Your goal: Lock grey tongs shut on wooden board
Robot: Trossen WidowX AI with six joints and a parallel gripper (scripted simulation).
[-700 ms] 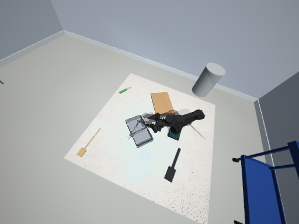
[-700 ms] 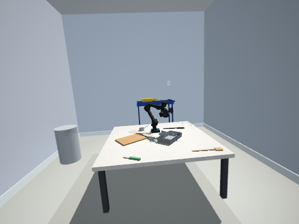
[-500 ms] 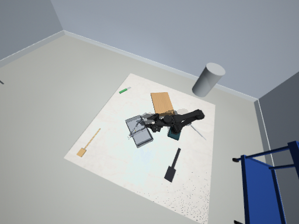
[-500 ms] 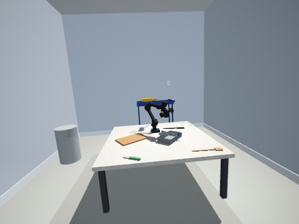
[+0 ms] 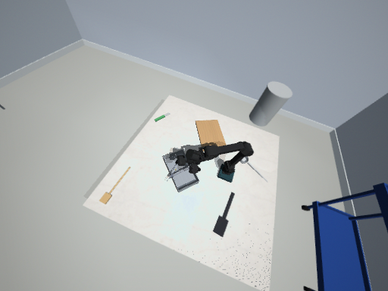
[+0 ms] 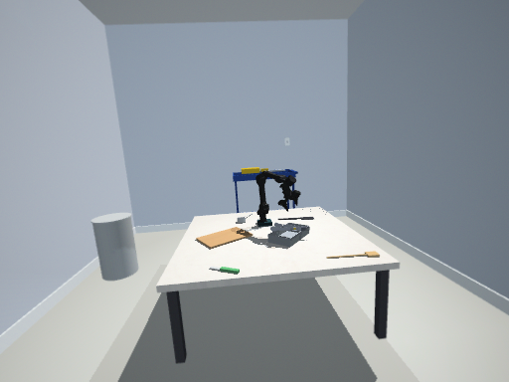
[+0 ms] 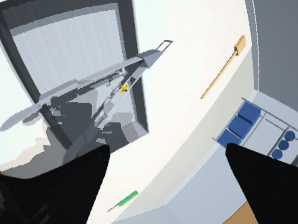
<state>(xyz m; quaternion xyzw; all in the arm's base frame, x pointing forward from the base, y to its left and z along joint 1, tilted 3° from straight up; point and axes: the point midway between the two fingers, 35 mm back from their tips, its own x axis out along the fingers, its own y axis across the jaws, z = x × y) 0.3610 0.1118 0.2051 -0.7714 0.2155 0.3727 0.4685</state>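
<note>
The grey tongs (image 7: 155, 58) lie open across the roasting tin (image 5: 186, 180) (image 6: 282, 243) (image 7: 132, 31). In the wrist view their hinge end, with a wire loop, sticks out past the tin's rim, the two arms spread apart, and a small yellow mark (image 7: 124, 88) shows between them. My gripper (image 5: 187, 166) (image 6: 290, 203) (image 7: 169, 151) is wide open and empty, above the tin and tilted, with no contact on the tongs visible. The wooden board (image 5: 210, 131) (image 6: 219, 238) lies flat beside the tin with no tongs on it; the arm covers its near end in the top view.
A green-handled tool (image 5: 160, 118) (image 6: 230, 270) (image 7: 128, 198) and a wooden spatula (image 5: 105, 198) (image 6: 372, 255) (image 7: 240, 46) lie near the table edges. A black spatula (image 5: 220, 226) lies past the arm's base. A thin utensil with a round end (image 5: 245, 160) lies beside the base.
</note>
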